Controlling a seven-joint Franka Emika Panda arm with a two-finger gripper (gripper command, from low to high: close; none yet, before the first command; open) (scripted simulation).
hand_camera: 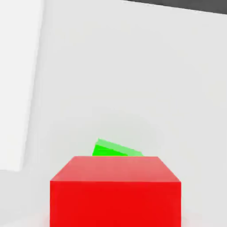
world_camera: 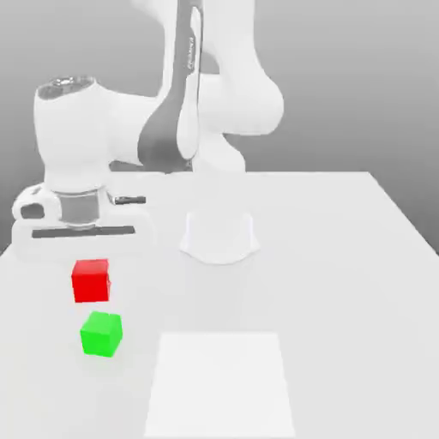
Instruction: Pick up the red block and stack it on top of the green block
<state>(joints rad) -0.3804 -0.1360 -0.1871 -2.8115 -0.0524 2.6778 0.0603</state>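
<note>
Transport step of the stacking task. The white two-finger gripper is closed as far as its load allows, with the small matte bright red cube in its grasp. In the exterior view the red cube lies at 6 o'clock from the body of the hand; it appears to be clear of the smooth pale table, though its height cannot be judged exactly. The small matte bright green cube rests on the table, at about 6 o'clock from the red one in the same view, and the two are not stacked.

The next move calls for carrying the red cube over the green, aligning the two and lowering it until the faces meet. A turn of the wrist may be needed (the green cube sits at an angle to the red), since an off-centre release could tip the upper block.

The red cube looks plain and level, with flat faces and crisp edges. In the hand view its near face is a saturated red and its adjoining face paler, and it partly hides the green cube.
</note>
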